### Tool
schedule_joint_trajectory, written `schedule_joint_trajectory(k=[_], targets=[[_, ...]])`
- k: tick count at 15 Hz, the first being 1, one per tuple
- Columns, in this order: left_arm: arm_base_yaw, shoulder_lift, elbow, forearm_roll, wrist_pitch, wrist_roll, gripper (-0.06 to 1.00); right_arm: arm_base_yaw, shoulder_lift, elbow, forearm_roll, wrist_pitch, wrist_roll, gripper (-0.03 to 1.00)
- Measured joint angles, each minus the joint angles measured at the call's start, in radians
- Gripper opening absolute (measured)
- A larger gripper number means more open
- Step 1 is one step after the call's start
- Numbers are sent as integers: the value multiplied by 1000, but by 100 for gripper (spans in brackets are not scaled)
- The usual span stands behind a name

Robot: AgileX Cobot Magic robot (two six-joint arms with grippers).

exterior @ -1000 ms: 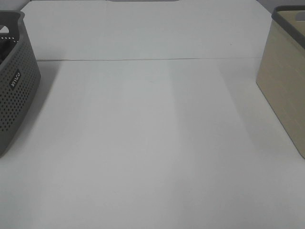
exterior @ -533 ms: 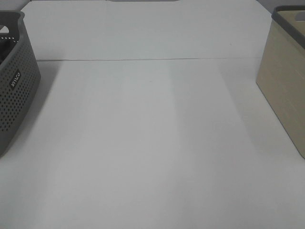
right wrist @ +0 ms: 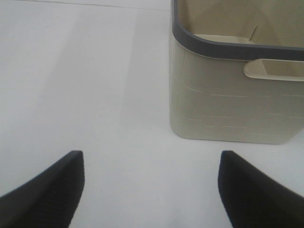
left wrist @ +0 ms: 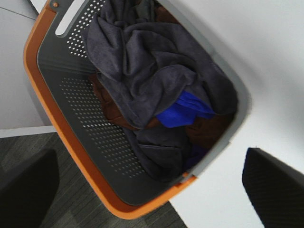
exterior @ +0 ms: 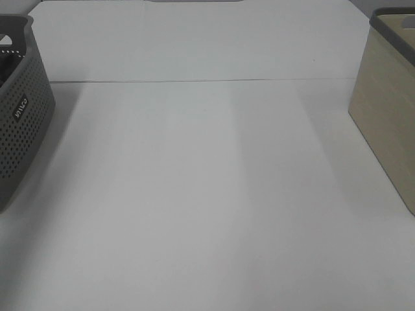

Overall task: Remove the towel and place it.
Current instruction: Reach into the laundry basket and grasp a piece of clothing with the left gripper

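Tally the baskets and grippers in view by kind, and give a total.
Baskets: 2, the grey basket and the beige basket.
Grippers: 2, the left gripper and the right gripper, both open.
Total: 4.

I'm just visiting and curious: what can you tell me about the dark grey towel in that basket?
The towel is dark charcoal-grey terry cloth, soft-looking, crumpled in loose folds atop the pile inside the grey perforated basket with an orange rim. It rests on a blue cloth and a brown cloth. No tag shows, and nothing grips it.
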Motion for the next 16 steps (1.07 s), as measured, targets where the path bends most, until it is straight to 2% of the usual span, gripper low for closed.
schedule_joint_trajectory(k=[2,4,9,12,16], targets=[[0,197,-135,21,-1,19,99,0,0,0,0,0,0,76],[0,353,-197,38,-5,78,99,0,0,0,0,0,0,76],[0,584,-203,160,-4,181,99,0,0,0,0,0,0,76],[2,684,-203,179,-5,221,99,0,0,0,0,0,0,76],[60,773,-203,180,-9,251,99,0,0,0,0,0,0,76]])
